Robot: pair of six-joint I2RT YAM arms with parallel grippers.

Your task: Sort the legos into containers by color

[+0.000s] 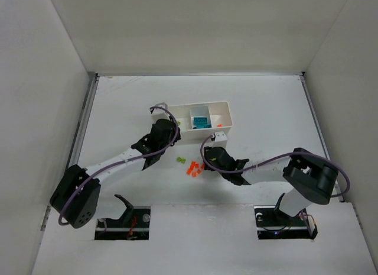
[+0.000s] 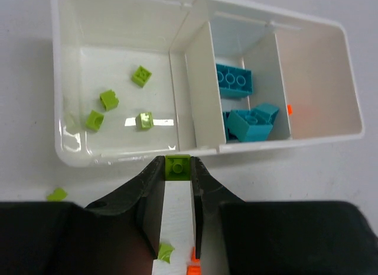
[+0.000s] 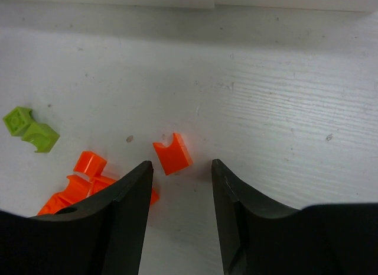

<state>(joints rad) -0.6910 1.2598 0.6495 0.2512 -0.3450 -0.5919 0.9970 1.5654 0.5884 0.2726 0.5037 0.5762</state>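
My left gripper (image 2: 177, 164) is shut on a lime green lego (image 2: 177, 168), held just short of the white tray's near wall (image 2: 136, 154). The left container holds several green legos (image 2: 109, 99), the middle one teal legos (image 2: 248, 124), and the right one a single orange lego (image 2: 289, 109). My right gripper (image 3: 181, 164) stands open low over the table, with a loose orange lego (image 3: 172, 153) just ahead of its fingertips. More orange legos (image 3: 88, 168) lie bunched to its left, and two green legos (image 3: 29, 128) sit further left.
From above, the tray (image 1: 224, 109) sits mid-table with both grippers close in front of it, left gripper (image 1: 160, 133), right gripper (image 1: 212, 157). The loose orange legos (image 1: 194, 167) and green legos (image 1: 179, 161) lie between them. A stray green lego (image 2: 56, 194) lies outside the tray's left corner.
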